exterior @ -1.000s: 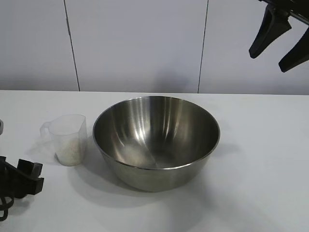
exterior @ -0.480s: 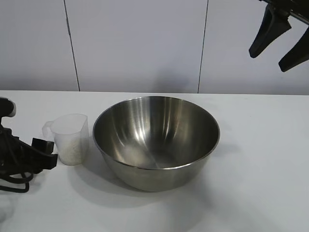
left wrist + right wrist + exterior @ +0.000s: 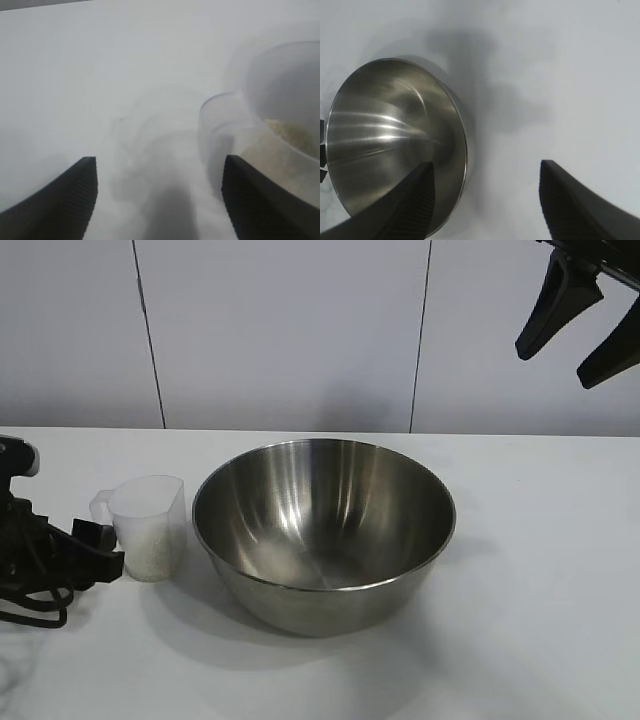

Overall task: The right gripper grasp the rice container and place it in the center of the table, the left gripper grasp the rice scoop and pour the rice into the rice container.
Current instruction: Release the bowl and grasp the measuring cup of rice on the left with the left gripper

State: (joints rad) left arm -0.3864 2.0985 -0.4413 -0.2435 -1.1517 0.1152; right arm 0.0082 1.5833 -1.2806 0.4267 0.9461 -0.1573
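Note:
The rice container (image 3: 322, 532), a wide shiny steel bowl, stands in the middle of the white table (image 3: 540, 590). Just left of it stands the rice scoop (image 3: 148, 528), a clear plastic cup with rice (image 3: 150, 555) in its lower part and its handle turned left. My left gripper (image 3: 100, 550) is low at the table's left edge, open, its tips right beside the handle. In the left wrist view the left gripper (image 3: 160, 167) holds nothing, and the scoop (image 3: 260, 125) with rice (image 3: 292, 134) lies just past one finger. My right gripper (image 3: 556, 365) hangs open high at the upper right, to the right of the bowl (image 3: 385, 145).
A pale panelled wall (image 3: 290, 330) closes off the far side of the table. Bare tabletop stretches to the right of the bowl and in front of it. Black cables (image 3: 30, 605) trail behind the left gripper at the left edge.
My left gripper has come in from the lower left edge, up and rightward to the scoop's handle. The scoop sits very slightly further right. The right gripper and the bowl have not moved.

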